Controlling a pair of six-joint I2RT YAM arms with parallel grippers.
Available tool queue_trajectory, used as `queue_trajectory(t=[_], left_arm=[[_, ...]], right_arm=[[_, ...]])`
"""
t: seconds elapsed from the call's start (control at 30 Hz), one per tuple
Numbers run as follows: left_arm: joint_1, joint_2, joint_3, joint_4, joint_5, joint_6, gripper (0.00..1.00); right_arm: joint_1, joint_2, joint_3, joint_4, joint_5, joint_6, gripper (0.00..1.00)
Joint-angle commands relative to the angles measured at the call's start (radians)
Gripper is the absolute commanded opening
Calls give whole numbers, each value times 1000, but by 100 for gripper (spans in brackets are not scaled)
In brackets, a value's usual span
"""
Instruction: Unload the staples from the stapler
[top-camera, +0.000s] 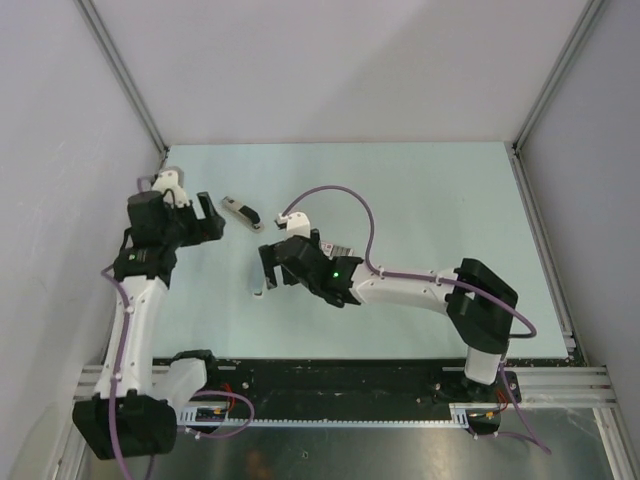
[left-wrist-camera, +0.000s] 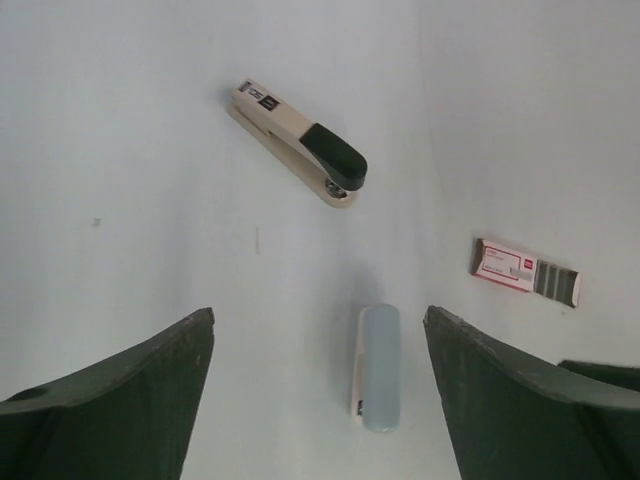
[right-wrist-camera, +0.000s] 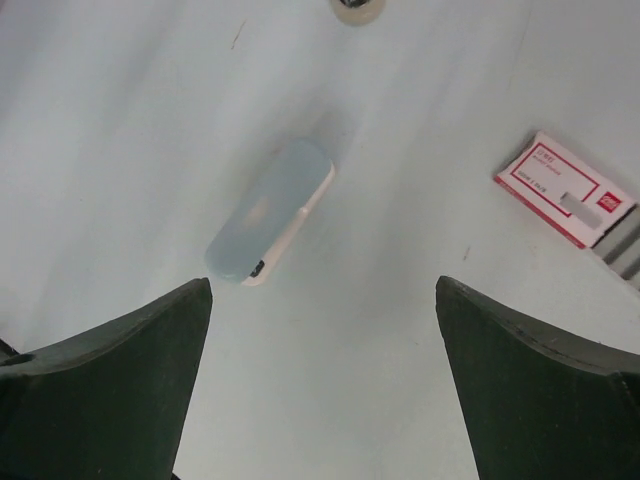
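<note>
A beige stapler with a black grip (left-wrist-camera: 300, 150) lies on the pale table, seen also in the top view (top-camera: 241, 212). A pale grey-blue bar (left-wrist-camera: 380, 365) lies closer, between my left gripper's (left-wrist-camera: 318, 315) open fingers in the wrist view. A small flat red-and-white box with grey striped strips at one end (left-wrist-camera: 525, 272) lies to the right. My left gripper (top-camera: 210, 220) is open and empty, left of the beige stapler. My right gripper (top-camera: 272, 272) is open and empty above the bar (right-wrist-camera: 268, 212), with the box (right-wrist-camera: 565, 188) to its right.
Grey walls close the table on the left, back and right. A metal rail (top-camera: 540, 385) runs along the near edge by the arm bases. A purple cable (top-camera: 340, 195) loops above the right arm.
</note>
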Motion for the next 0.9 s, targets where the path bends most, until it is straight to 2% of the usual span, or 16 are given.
queue_trajectory(t=[0.0, 0.07, 0.13, 0.23, 0.4, 0.63, 0.87], left_arm=[[61, -73, 25, -62, 72, 91, 83], [72, -100, 21, -75, 61, 103, 72], [77, -113, 12, -78, 46, 107, 66], [88, -98, 1, -80, 24, 108, 60], [125, -38, -14, -90, 4, 124, 54], [169, -16, -38, -109, 33, 146, 54], [172, -35, -43, -123, 46, 180, 71]], right_arm=[[-13, 92, 117, -62, -68, 79, 99], [-2, 173, 240, -178, -23, 89, 99], [21, 252, 359, -277, 31, 92, 99], [53, 335, 490, -350, 87, 94, 93], [71, 432, 594, -404, 117, 135, 82], [72, 490, 629, -442, 131, 169, 73], [66, 528, 668, -455, 122, 180, 64]])
